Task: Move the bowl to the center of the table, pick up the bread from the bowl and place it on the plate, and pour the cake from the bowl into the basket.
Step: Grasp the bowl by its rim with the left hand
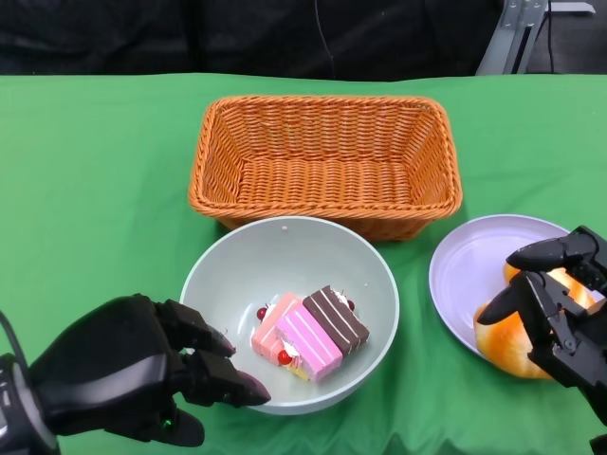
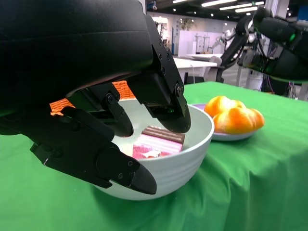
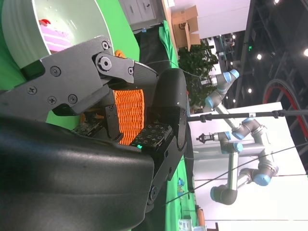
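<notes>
The pale green bowl (image 1: 379, 275) stands mid-table in front of the wicker basket (image 1: 322, 156). Pink and brown cake slices (image 1: 308, 336) lie in it. The orange bread (image 1: 507, 336) lies on the lilac plate (image 1: 474, 256) at the right. My right hand (image 1: 560, 303) hovers over the bread with fingers apart; the left wrist view shows that hand (image 2: 279, 43) well above the bread (image 2: 233, 115). My left hand (image 1: 133, 379) is at the bowl's near-left rim. There the thumb is outside the wall (image 2: 187, 159) and the fingers (image 2: 168, 115) hang over the rim, not closed on it.
The basket holds nothing and sits just behind the bowl. Green cloth covers the table, with bare cloth to the left of the bowl and basket. The plate lies close to the bowl's right side and near the table's right part.
</notes>
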`<state>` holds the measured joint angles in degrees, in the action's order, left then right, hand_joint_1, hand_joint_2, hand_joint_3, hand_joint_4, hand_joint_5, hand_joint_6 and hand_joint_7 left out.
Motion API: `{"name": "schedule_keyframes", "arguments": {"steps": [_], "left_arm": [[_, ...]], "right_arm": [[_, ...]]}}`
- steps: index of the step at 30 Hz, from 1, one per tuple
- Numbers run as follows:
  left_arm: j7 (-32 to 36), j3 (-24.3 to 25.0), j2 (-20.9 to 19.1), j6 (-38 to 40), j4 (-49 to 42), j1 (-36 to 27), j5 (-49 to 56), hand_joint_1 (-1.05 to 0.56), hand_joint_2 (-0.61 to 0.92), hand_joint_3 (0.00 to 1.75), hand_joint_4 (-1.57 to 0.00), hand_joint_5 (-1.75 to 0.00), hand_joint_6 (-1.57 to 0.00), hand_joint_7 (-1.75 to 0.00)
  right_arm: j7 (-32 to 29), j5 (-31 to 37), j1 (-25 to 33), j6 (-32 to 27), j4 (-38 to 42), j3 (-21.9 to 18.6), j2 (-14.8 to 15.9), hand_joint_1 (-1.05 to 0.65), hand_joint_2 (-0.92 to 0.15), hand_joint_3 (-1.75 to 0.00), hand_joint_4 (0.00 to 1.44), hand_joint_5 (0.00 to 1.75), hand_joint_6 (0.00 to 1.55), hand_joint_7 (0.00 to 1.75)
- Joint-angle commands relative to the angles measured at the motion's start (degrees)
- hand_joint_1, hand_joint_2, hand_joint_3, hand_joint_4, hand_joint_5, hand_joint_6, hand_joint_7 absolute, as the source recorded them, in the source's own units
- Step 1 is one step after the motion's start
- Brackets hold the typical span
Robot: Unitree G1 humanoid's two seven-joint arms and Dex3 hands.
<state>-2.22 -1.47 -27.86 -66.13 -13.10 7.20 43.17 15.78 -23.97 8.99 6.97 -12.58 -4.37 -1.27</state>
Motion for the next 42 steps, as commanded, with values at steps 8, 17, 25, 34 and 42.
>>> {"name": "schedule_keyframes", "arguments": {"steps": [8,17,25,34,42], "left_arm": [[6.6,-3.6,-2.2,3.9,-0.9,1.7,5.6,-0.35,0.77,0.01,-0.99,-0.02,-0.98,0.0],[5.6,-6.5,-2.4,15.4,6.2,-1.0,8.9,-0.38,0.82,0.01,-0.88,0.0,-0.83,0.0],[0.2,-10.6,-3.2,23.6,10.8,-0.9,8.1,-0.4,0.85,0.01,-0.78,0.0,-0.74,0.0],[-5.1,-15.5,-3.6,31.0,12.3,0.9,10.5,-0.43,0.87,0.01,-0.72,0.0,-0.69,0.0],[0.9,-19.5,-1.8,36.0,9.7,1.6,15.7,-0.44,0.87,0.0,-0.75,-0.01,-0.71,-0.01]], "right_arm": [[0.2,0.0,0.3,1.1,-0.6,0.2,-0.4,-0.13,-0.65,-0.82,0.73,1.39,0.75,1.0],[-0.1,0.5,0.7,1.1,-1.0,0.5,-0.8,-0.14,-0.63,-0.81,0.73,1.38,0.75,0.99],[-0.3,1.0,0.8,1.6,-1.0,0.8,-1.2,-0.14,-0.67,-0.73,0.73,1.37,0.78,0.96],[-0.8,1.8,1.1,1.8,-1.6,0.9,-1.7,-0.15,-0.65,-0.77,0.74,1.38,0.77,0.97],[-0.9,2.1,1.6,1.3,-2.4,1.1,-1.5,-0.16,-0.66,-0.75,0.74,1.39,0.77,0.96]]}}
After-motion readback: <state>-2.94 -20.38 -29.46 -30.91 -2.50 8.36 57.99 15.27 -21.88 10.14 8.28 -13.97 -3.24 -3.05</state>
